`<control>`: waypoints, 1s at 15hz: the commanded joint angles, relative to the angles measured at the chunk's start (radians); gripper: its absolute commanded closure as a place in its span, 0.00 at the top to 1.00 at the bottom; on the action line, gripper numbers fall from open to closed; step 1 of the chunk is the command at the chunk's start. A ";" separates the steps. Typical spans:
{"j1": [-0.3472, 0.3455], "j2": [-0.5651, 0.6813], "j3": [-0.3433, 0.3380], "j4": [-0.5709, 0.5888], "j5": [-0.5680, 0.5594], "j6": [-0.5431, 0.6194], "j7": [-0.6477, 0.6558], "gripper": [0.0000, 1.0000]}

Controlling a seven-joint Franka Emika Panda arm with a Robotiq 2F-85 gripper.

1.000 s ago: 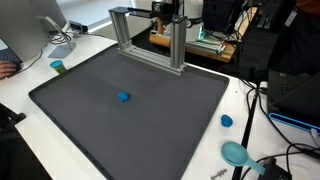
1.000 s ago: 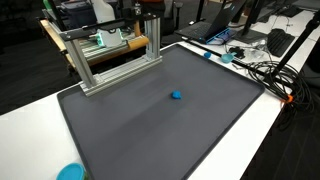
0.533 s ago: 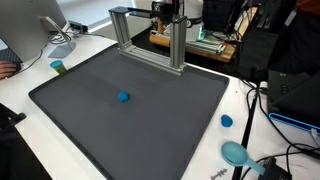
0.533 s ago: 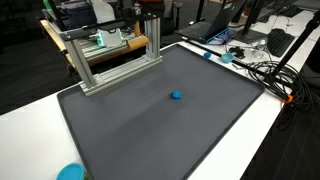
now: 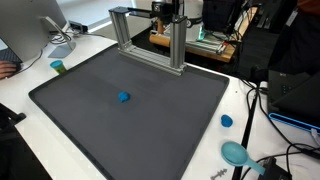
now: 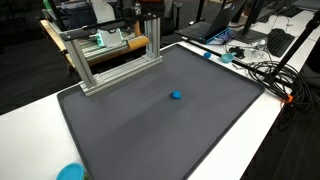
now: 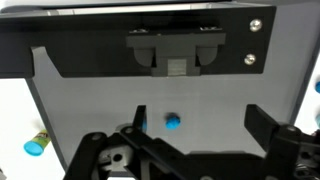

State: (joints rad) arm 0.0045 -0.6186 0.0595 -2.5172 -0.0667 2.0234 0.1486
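The small blue object [image 5: 124, 97] is lying on the dark grey mat [image 5: 170, 115], alone near the mat's middle and a little toward its left side in an exterior view. In the wrist view the same blue object [image 7: 173, 122] is showing between the two spread fingers of the gripper [image 7: 178, 140], on the mat below it and touching neither finger. The gripper's fingers [image 7: 272, 125] are standing wide apart and holding nothing. Just left of the blue object there, a second bit of blue is peeking out from behind the gripper's linkage; what it is cannot be told.

Farther out, an aluminium frame [image 5: 179, 45] is standing at the far edge of the mat, well apart from the blue object. On the white table [image 5: 250, 110] to the right of the mat, a small blue cap [image 5: 227, 121] is lying, and nearer than it a teal scoop [image 5: 237, 152]. A green cup [image 5: 58, 67] is sitting off the mat's left edge. Cables [image 6: 262, 70] are trailing over the table in an exterior view.
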 commanded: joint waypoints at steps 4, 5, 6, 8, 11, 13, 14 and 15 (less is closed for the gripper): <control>-0.016 -0.016 0.006 -0.035 0.006 0.002 0.023 1.00; -0.013 -0.028 -0.002 -0.058 0.022 0.007 0.023 1.00; -0.009 -0.041 -0.007 -0.076 0.034 0.008 0.022 1.00; -0.013 -0.059 -0.002 -0.110 0.038 0.022 0.037 1.00; -0.018 -0.081 -0.005 -0.148 0.033 0.024 0.040 1.00; -0.019 -0.034 0.002 -0.113 0.020 0.013 0.031 1.00; -0.020 -0.037 0.002 -0.120 0.019 0.018 0.032 1.00; -0.019 -0.036 0.003 -0.121 0.019 0.018 0.032 1.00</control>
State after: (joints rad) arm -0.0106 -0.6542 0.0587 -2.6396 -0.0505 2.0438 0.1835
